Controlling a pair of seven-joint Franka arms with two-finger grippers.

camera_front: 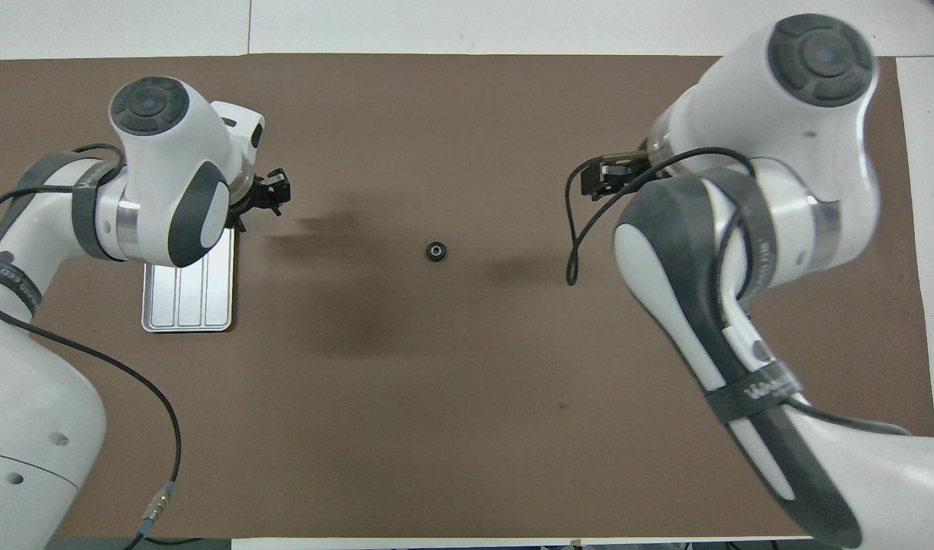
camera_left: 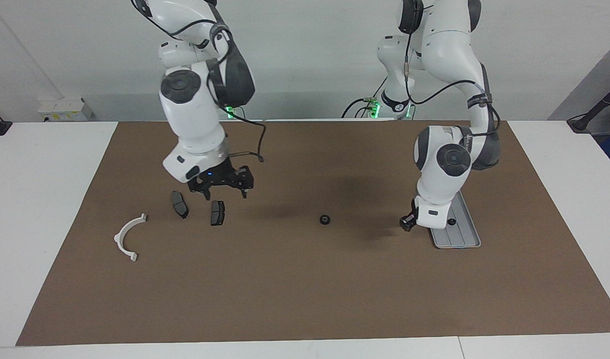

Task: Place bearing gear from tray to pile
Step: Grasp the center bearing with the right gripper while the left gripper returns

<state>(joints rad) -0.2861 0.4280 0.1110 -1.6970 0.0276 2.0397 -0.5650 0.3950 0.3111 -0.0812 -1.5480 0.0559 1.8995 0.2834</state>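
I am seeing the small black ring-shaped bearing gear [camera_left: 324, 219] lying alone on the brown mat mid-tabletop, well apart from the silver-grey ridged metal tray [camera_left: 465, 234] toward the left arm's edge. My left gripper [camera_left: 407, 223] is hanging low just beside that tray; its fingers are partly open. My right gripper [camera_left: 225, 187] is hovering, fingers spread wide and empty, over the two dark grey brake pads [camera_left: 217, 212] near the white semicircular plastic bracket [camera_left: 127, 237].

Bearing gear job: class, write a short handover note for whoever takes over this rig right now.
Left hand: low beside the tray.
Right hand: open, empty, over the brake pads.
Bearing gear: loose on the mat between tray and pile, held by neither hand.
Done: gear is off the tray.
Left: carry it to the pads and white bracket.
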